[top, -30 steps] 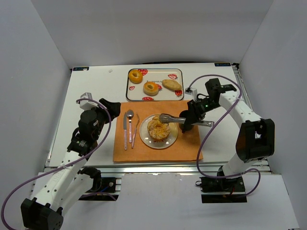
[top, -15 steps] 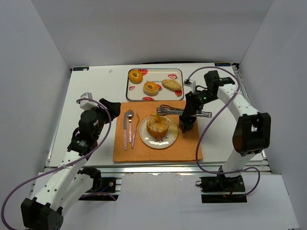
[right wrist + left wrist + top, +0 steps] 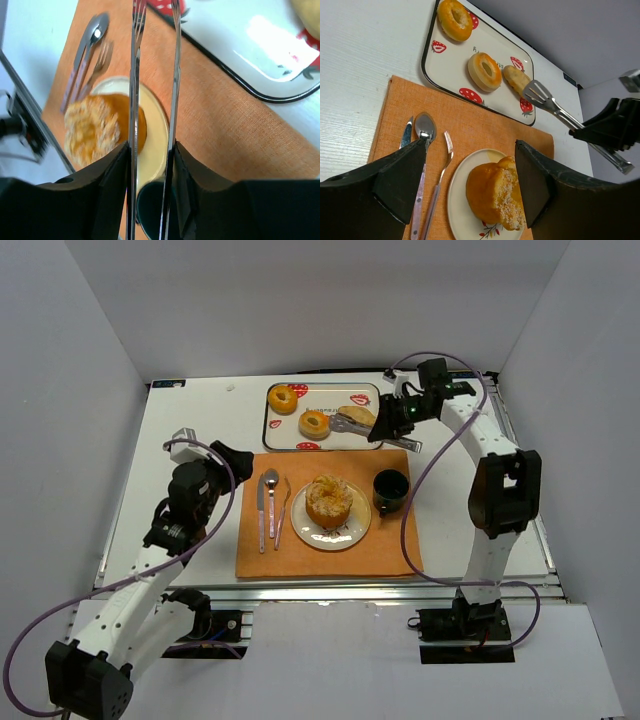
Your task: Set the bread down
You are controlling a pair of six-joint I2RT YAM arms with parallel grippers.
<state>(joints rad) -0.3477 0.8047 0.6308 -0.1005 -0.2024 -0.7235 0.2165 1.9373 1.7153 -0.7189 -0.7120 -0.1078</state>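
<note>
ok, you've let go of the bread (image 3: 329, 502): a second ago the tongs (image 3: 350, 422) were over the plate (image 3: 358, 531), now the bread sits on it alone, on the orange placemat (image 3: 390, 545). right gripper (image 3: 384, 424) stays clamped on the tongs' handle and has swung back to the tray (image 3: 325, 398), blades slightly parted, nothing between them, tips just beside the oblong roll (image 3: 358, 416). left gripper (image 3: 467, 182) spread wide, empty. i'd call this placement done; the roll looks like the next pick

Top view overhead — wrist views close, oblique, seemingly sharing plate (image 3: 456, 202).
</note>
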